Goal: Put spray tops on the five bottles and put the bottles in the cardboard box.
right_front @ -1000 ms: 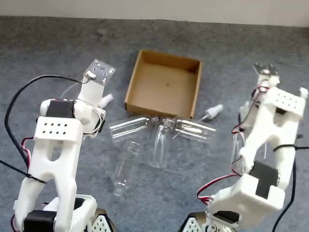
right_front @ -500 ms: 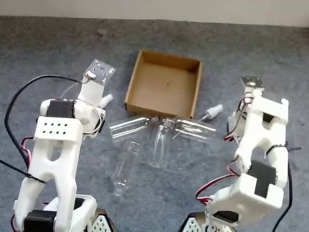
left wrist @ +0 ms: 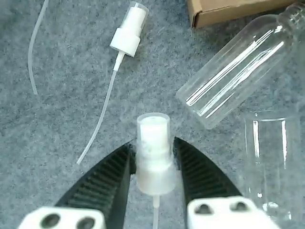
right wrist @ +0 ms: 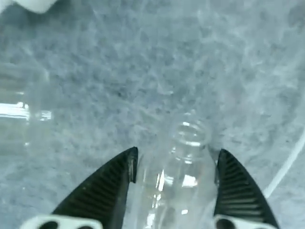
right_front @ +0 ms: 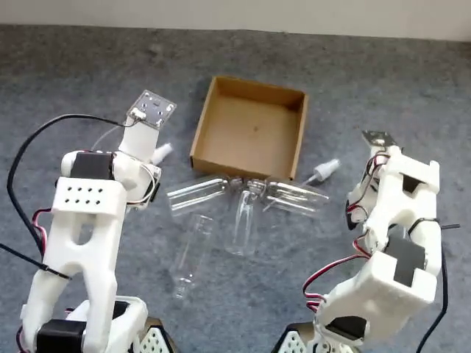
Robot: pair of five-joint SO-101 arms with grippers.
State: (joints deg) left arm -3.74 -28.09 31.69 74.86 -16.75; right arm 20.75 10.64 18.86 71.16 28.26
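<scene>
Clear bottle (right wrist: 185, 164) between right claw's open fingers; left claw (left wrist: 152, 145) pinches spray top (left wrist: 153, 160); loose bottles (right_front: 196, 195) beside cardboard box (right_front: 250, 129).

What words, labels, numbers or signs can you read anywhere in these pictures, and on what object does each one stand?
No word, number or sign can be read in any view.
cardboard box: plain, no print visible.
spray top in the left claw: plain white, unmarked.
bottle between the right claw's open fingers: clear, no label.
</scene>
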